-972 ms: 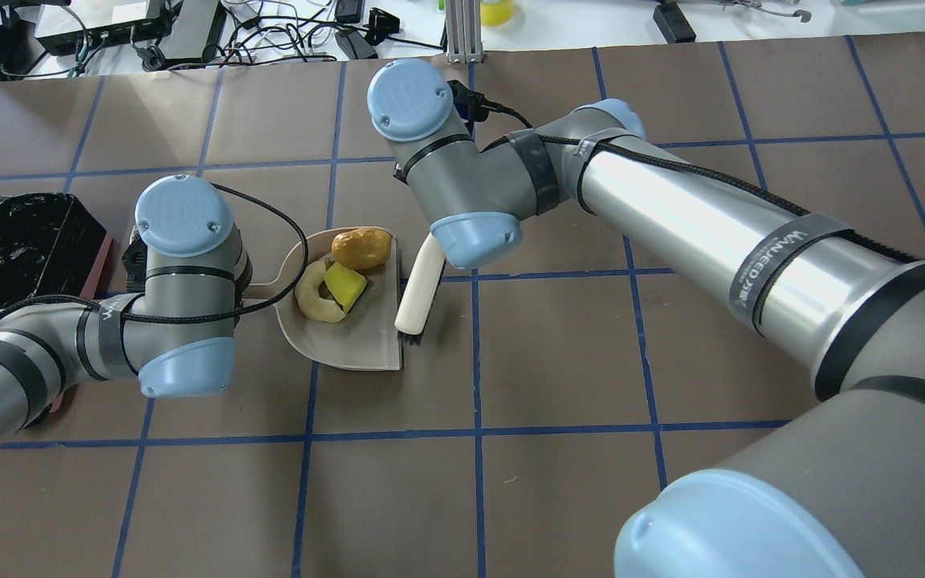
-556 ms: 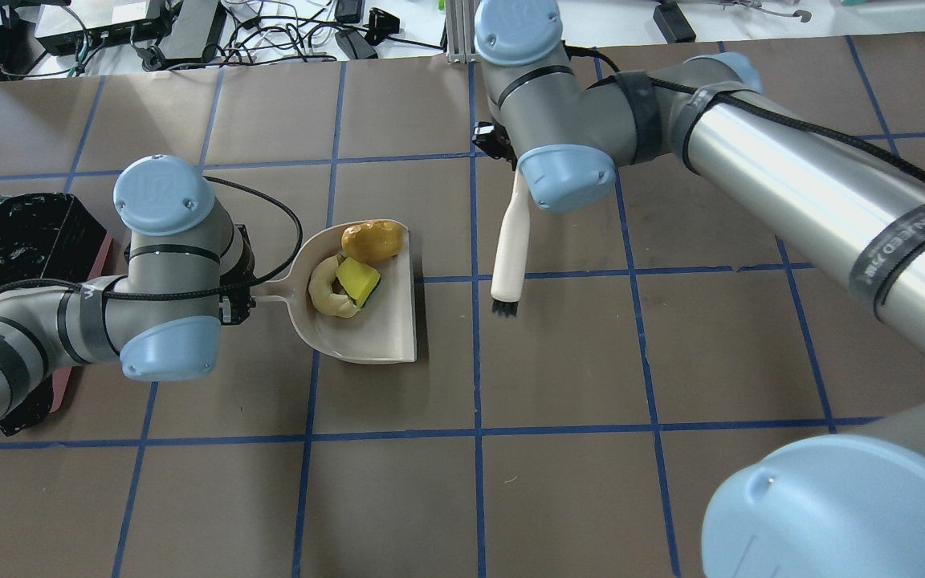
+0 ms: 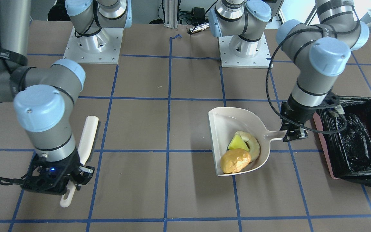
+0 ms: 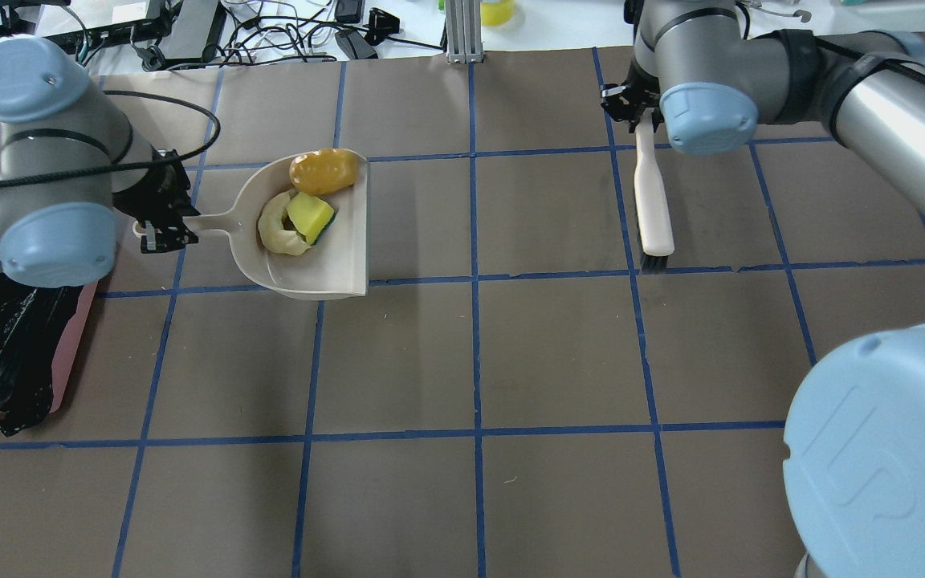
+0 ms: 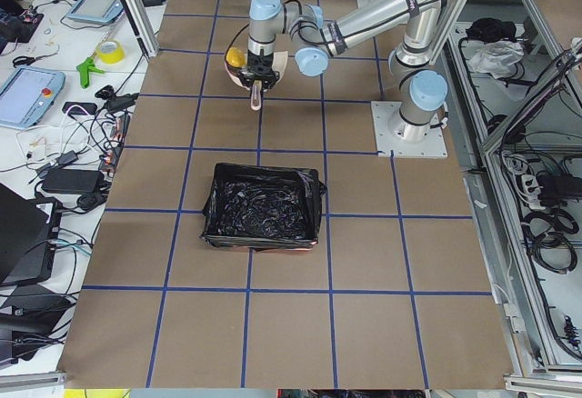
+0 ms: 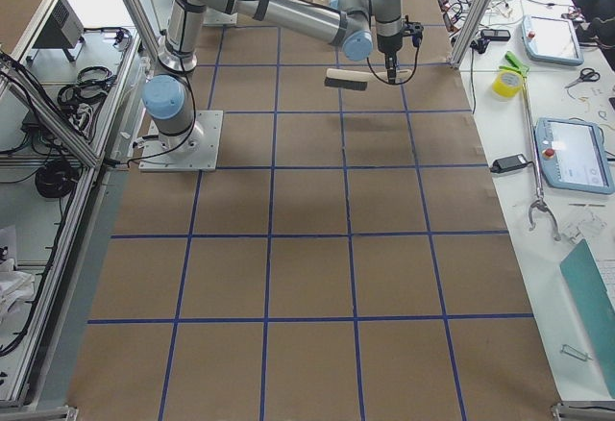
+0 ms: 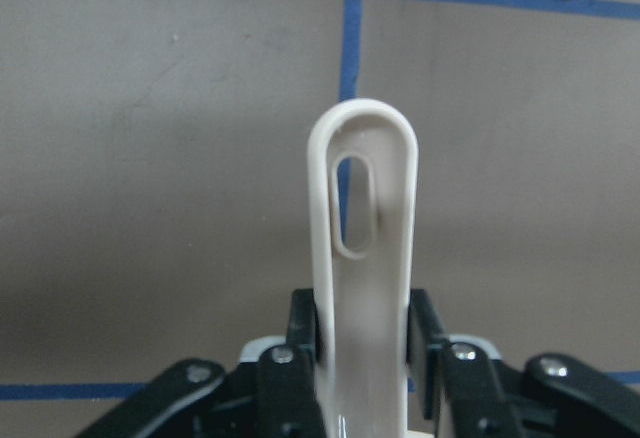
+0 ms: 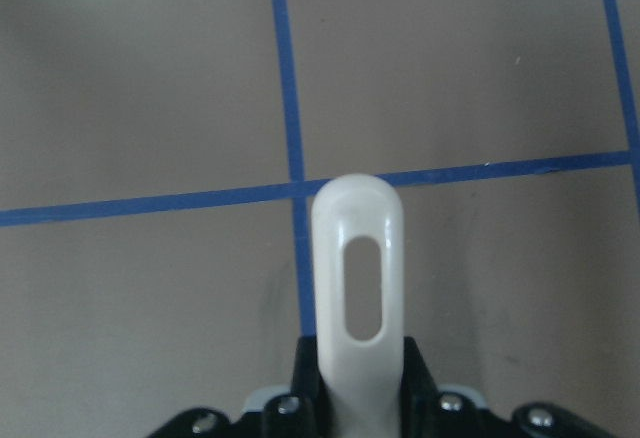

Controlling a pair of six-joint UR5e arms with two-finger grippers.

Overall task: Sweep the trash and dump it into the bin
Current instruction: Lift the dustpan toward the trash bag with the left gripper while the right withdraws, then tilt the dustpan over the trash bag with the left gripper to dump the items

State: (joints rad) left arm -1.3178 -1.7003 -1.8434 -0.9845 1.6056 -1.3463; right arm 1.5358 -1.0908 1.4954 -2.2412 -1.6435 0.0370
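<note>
My left gripper is shut on the handle of the beige dustpan and holds it above the table. In the pan lie the golden-brown lump, the yellow sponge wedge and the pale crescent slice. The pink bin with its black bag stands just beyond the left gripper, beside the pan. My right gripper is shut on the handle of a cream brush, far from the pan. The wrist views show each handle, the pan's and the brush's, clamped between the jaws.
The brown table has a blue tape grid. Cables and electronics lie beyond its far edge, with a metal post. The two arm bases stand on the robot's side.
The left arm has lifted the dustpan with the trash and drawn it toward the bin side. The right arm has carried the brush away to the right and farther out.
</note>
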